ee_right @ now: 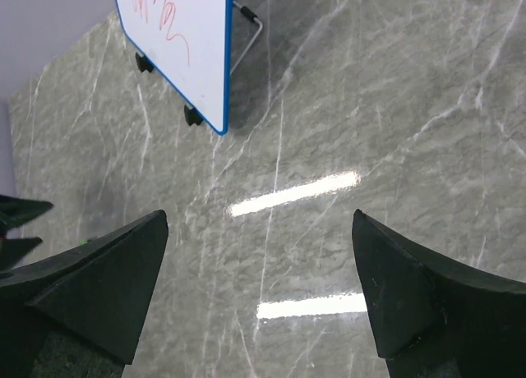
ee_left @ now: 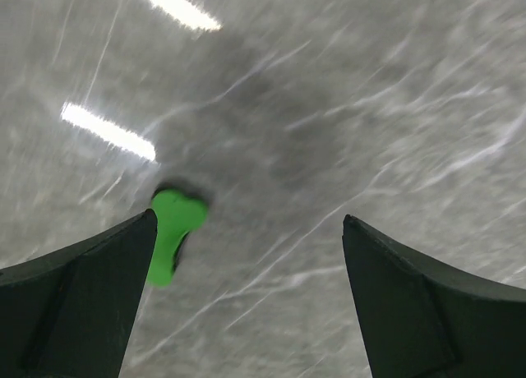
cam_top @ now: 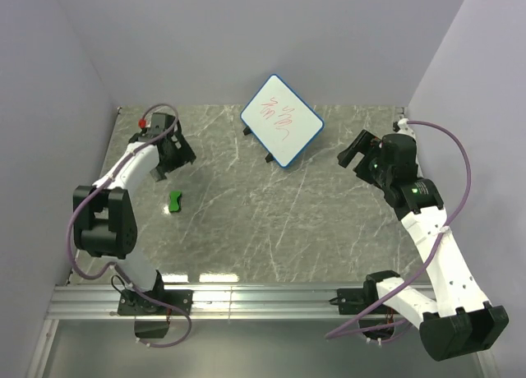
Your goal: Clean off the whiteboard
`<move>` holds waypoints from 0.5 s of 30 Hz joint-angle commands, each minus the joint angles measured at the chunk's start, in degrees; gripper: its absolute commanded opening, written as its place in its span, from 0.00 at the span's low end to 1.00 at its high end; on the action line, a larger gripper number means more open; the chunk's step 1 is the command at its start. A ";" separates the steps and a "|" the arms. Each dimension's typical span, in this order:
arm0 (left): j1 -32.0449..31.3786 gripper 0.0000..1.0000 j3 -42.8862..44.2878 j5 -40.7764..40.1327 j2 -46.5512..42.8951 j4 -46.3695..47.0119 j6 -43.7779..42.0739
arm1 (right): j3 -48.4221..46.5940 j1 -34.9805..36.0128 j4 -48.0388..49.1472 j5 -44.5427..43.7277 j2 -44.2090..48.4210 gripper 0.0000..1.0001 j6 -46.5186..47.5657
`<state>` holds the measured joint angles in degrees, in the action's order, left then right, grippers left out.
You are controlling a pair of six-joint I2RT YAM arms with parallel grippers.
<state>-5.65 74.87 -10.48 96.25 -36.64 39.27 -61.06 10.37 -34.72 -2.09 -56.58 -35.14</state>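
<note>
Your small white rectangular whiteboard, blue-rimmed and scribbled in red (cam_top: 282,120), stands on black feet at the far middle of the grey marble counter (cam_top: 246,230). Your left jaws are spread, empty, near the small green eraser block (cam_top: 176,200). Your right jaws are spread, empty, right of the board.

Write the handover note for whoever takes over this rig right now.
Left hand: open and empty, above the table. The green eraser lies on the table beside one finger, not between the fingers.
Right hand: open and empty, facing the whiteboard, well apart from it.
Whiteboard: standing at the far middle of the table, red scribbles on its face.
Done: nothing wiped; eraser not picked up.
To do: grasp the eraser and wipe off the red scribbles.
</note>
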 commanded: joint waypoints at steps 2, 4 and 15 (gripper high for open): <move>0.82 0.99 -7.09 3.36 -6.68 -2.65 0.90 | 0.06 0.44 -0.08 1.82 1.29 0.99 -0.28; 0.82 0.99 -11.39 2.31 -8.43 -1.86 0.73 | 0.50 0.35 -0.87 3.13 1.12 0.98 -0.37; 0.82 0.93 -17.56 1.87 -5.99 5.43 -4.64 | 3.93 0.26 -4.12 5.34 3.23 0.94 -0.29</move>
<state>-4.80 57.95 -9.23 89.78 -35.86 36.97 -57.36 10.37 -38.09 2.22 -54.87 -35.35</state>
